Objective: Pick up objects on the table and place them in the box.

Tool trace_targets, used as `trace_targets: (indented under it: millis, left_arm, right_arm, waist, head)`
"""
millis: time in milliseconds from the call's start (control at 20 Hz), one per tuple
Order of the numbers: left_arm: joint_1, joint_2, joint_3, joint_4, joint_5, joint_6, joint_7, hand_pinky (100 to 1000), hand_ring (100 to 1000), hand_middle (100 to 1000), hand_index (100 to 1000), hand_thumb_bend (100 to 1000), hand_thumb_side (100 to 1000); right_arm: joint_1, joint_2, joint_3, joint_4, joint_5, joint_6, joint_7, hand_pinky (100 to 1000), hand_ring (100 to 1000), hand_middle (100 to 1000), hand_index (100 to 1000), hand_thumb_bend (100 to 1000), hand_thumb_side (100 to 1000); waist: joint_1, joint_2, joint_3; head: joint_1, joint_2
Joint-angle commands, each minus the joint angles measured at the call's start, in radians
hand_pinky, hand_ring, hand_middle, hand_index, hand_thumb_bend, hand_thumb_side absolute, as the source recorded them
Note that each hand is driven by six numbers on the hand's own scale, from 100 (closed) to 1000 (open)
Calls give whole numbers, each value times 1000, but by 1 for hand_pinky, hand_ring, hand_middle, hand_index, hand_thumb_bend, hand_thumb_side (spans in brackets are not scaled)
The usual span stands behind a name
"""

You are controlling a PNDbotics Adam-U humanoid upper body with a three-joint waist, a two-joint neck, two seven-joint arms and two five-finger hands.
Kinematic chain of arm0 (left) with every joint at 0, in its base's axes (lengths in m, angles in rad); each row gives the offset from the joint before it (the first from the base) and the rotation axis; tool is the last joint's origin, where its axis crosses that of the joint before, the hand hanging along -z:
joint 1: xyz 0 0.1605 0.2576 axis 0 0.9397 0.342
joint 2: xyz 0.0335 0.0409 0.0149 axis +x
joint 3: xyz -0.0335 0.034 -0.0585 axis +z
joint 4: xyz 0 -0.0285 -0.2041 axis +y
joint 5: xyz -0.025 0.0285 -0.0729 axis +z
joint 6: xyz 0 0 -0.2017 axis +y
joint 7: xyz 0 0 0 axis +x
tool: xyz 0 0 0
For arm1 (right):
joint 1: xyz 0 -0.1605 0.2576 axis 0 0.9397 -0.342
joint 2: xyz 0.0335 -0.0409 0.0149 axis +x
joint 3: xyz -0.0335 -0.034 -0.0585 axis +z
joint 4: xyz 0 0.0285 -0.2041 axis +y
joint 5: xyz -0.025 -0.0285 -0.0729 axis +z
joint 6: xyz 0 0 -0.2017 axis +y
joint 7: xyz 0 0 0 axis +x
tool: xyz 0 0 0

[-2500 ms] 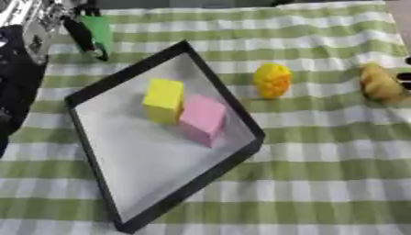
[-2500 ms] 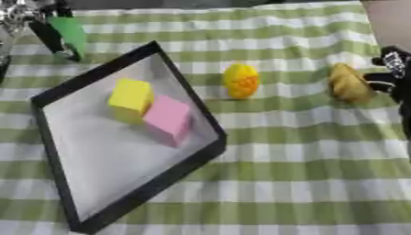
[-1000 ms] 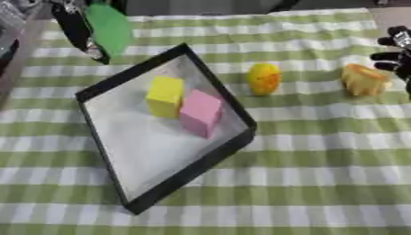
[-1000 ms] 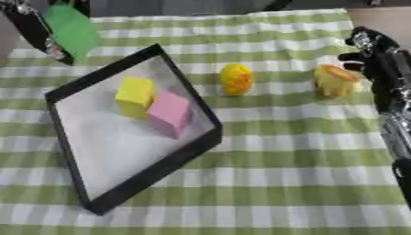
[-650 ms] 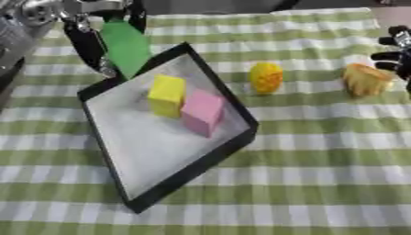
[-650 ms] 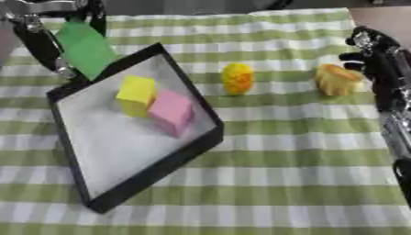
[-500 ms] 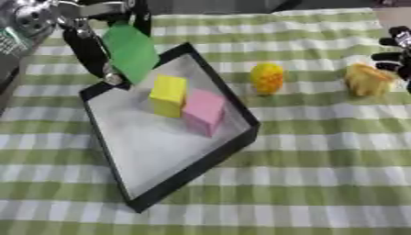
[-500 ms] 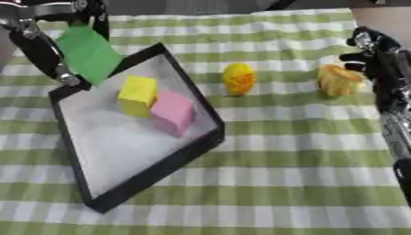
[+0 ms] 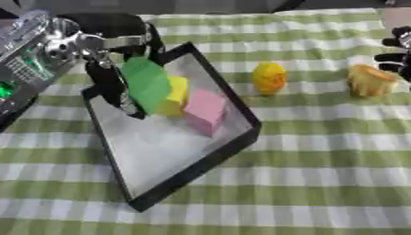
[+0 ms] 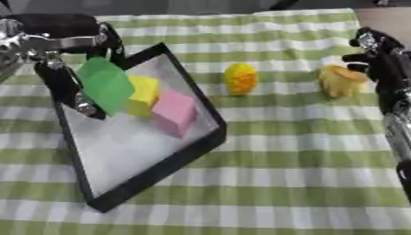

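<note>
My left hand (image 9: 108, 75) is shut on a green block (image 9: 147, 84) and holds it over the upper left part of the black box (image 9: 241, 140). Inside the box lie a yellow block (image 9: 177, 94) and a pink block (image 9: 206, 110), side by side; the green block partly hides the yellow one. On the green checked cloth to the right of the box rests a yellow roundish object (image 9: 269, 77). Farther right sits an orange-tan object (image 10: 341, 80), with my right hand (image 10: 379, 59) just beside it on its right, fingers open, not holding it.
The checked cloth (image 9: 321, 174) covers most of the table. The box lies askew, one corner pointing to the lower left. Bare cloth stretches along the front and lower right.
My left hand has carried the green block from the far left corner of the table down and right, over the box. The camera has shifted a little. The right hand stays by the orange-tan object.
</note>
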Motion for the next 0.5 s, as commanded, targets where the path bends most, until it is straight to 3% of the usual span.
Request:
trace_targets:
  millis: [50,500]
  left_arm:
    - [-9,1,-12,10,7,4,-39,568,510,553,647,628,100]
    - [8,-22,-27,68,-49,-22,-77,639,591,612,703,690,100]
  right_arm:
    - [-10,-18,-5,-14,3,-2,4,779,708,764,860,100,703]
    - [-10,-20,-6,-16,1,-2,1,779,708,764,860,100,701]
  waist:
    - [0,-41,0]
    - [-2,-41,-1]
  head:
    - [4,2]
    - [4,12]
